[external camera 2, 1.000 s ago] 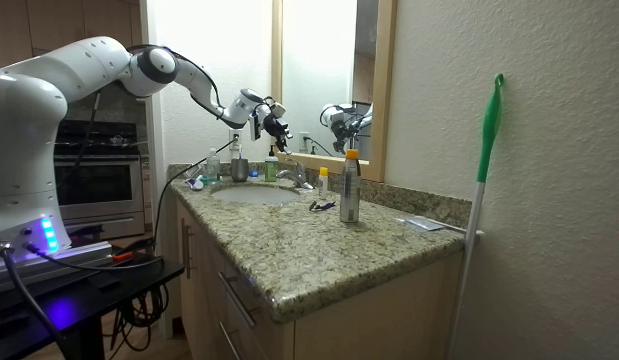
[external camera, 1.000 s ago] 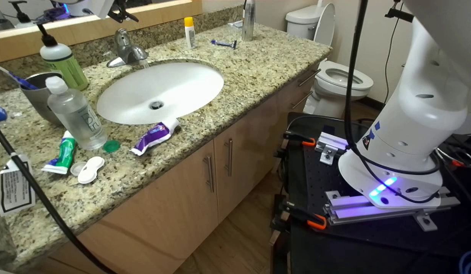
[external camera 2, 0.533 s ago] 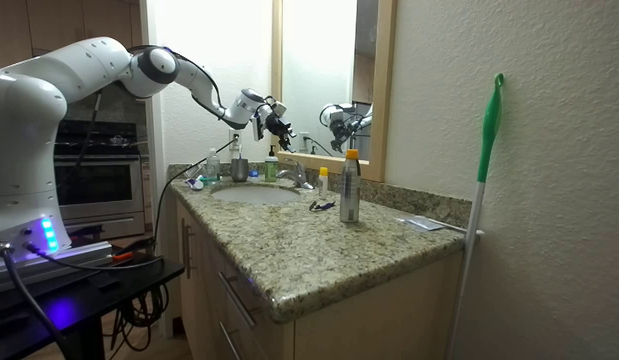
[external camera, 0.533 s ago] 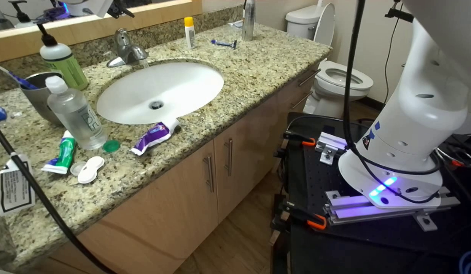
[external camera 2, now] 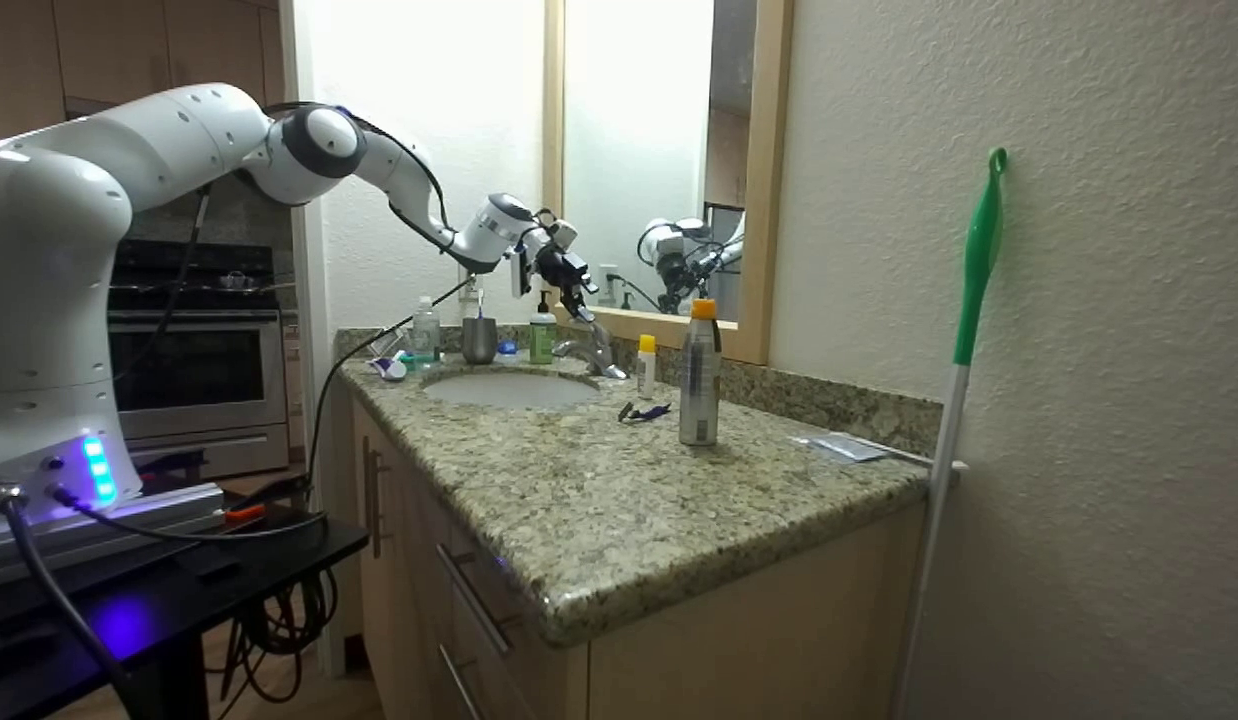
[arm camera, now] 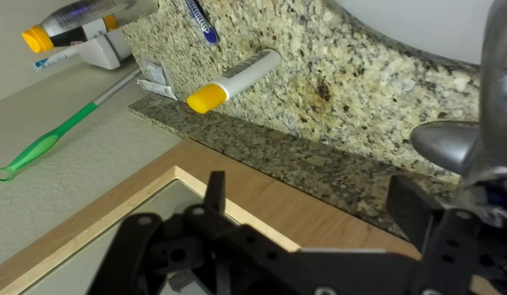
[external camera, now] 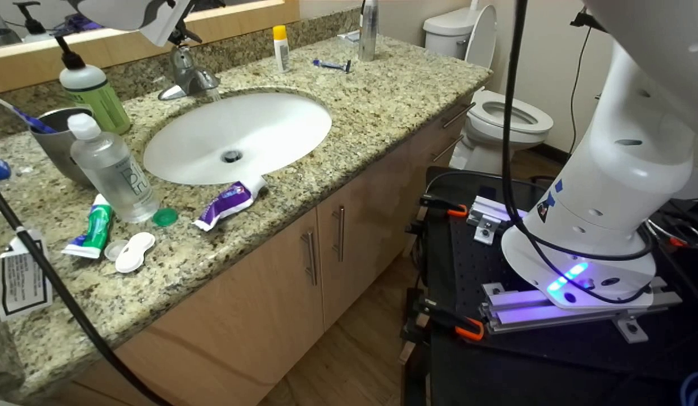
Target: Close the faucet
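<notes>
1. In the wrist view I see the gripper with its jaws spread wide, holding nothing, the faucet just beside it.
2. In an exterior view, the faucet sits just behind the white basin.
3. In an exterior view the white arm slopes down, gripper right by the faucet; touching, I can't tell.

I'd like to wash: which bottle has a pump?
The green bottle: a black pump tops it; the clear bottle, white bottle and silver bottle wear caps.
</notes>
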Controlling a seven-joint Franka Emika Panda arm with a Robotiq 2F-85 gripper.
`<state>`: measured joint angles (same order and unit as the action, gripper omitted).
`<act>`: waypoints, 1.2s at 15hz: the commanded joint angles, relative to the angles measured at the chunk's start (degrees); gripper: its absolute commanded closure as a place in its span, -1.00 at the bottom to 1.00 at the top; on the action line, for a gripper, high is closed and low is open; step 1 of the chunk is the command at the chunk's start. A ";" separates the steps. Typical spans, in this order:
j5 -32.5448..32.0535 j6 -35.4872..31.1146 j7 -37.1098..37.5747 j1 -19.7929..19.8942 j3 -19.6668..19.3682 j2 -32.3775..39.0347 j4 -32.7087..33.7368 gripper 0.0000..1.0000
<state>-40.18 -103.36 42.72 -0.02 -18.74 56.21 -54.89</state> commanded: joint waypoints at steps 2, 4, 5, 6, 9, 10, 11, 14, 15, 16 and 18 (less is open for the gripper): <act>-0.27 -4.47 -0.69 -0.39 1.19 0.32 -2.07 -1.00; -0.17 -3.69 -0.74 -0.60 0.92 0.60 -1.82 -1.00; 0.68 -1.89 -1.01 -0.18 1.10 0.84 -1.06 -1.00; 2.01 0.29 -1.64 0.34 1.51 0.96 -0.28 -1.00; 5.91 7.33 -3.05 1.16 1.84 1.46 1.94 -1.00; 7.03 10.10 -3.73 1.21 1.74 1.75 2.82 -1.00; 8.14 12.97 -4.54 1.40 1.72 1.98 3.55 -1.00; 13.50 21.64 -6.74 1.47 2.18 2.49 5.40 -1.00; 15.46 24.52 -7.03 1.67 2.50 2.88 6.05 -1.00; 17.40 27.11 -7.39 1.98 3.01 3.10 6.71 -1.00; 20.62 31.00 -7.65 2.38 3.91 3.48 8.48 -1.00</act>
<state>-23.83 -77.99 37.31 0.54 -16.89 58.01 -51.32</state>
